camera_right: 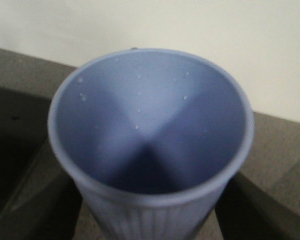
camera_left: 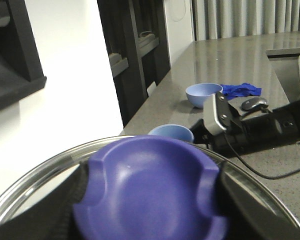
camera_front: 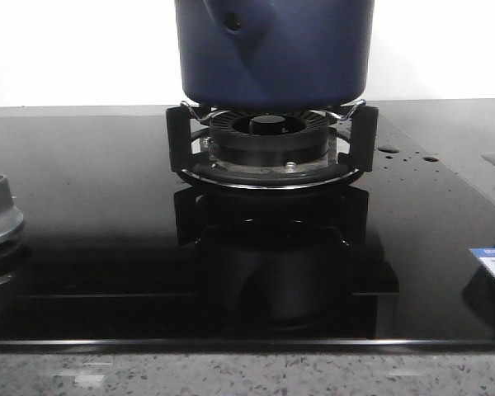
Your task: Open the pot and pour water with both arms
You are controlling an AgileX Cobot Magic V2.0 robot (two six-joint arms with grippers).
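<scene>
Pot [camera_front: 274, 51] seen top centre of front view, seated on burner [camera_front: 268, 136] of black glass surface [camera_front: 107, 214]. Judged heavy, rigid, smooth-sided; side handle mount best hold. Left claw clamped on lid knob [camera_left: 150, 187]. Right claw grips empty cup [camera_right: 150, 145], droplets inside.

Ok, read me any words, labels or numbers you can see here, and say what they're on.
Nothing can be read.
Sticker at the right edge of the stovetop: blue header and coloured bars, print too small and cut off.
Pot, cup, lid knob: no markings visible.
</scene>
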